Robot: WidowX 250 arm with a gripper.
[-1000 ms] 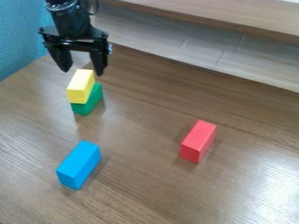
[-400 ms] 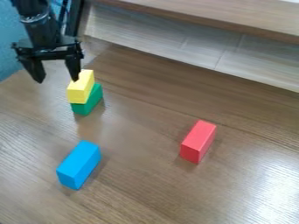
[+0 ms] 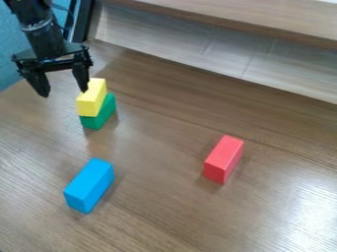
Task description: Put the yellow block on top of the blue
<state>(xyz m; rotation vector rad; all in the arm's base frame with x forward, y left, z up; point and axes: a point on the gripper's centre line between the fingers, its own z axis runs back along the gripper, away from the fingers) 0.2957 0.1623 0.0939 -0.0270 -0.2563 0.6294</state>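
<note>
Gripper (image 3: 65,93): fingers apart, at far left. Yellow block (image 3: 91,97): atop green block (image 3: 99,112), far left. Blue block (image 3: 89,185): near left. Risk, as I judge it: the right-hand finger, overlapping yellow from here, could knock it off green if lowered misaligned.

Near eleven o'clock, the top edge cuts off my arm (image 3: 45,37) and the dark upright post (image 3: 82,22) behind it. One fingertip of my gripper (image 3: 64,92) covers a bit of the yellow rectangular block (image 3: 91,101) toward its ten o'clock; whether I touch it, I can't tell. That block hides much of the green rectangular block's (image 3: 99,119) top from me. The undersides of the blue (image 3: 90,184) and red (image 3: 223,158) rectangular blocks are hidden too. At four o'clock, glare blurs the wooden tabletop's (image 3: 164,211) grain.
</note>
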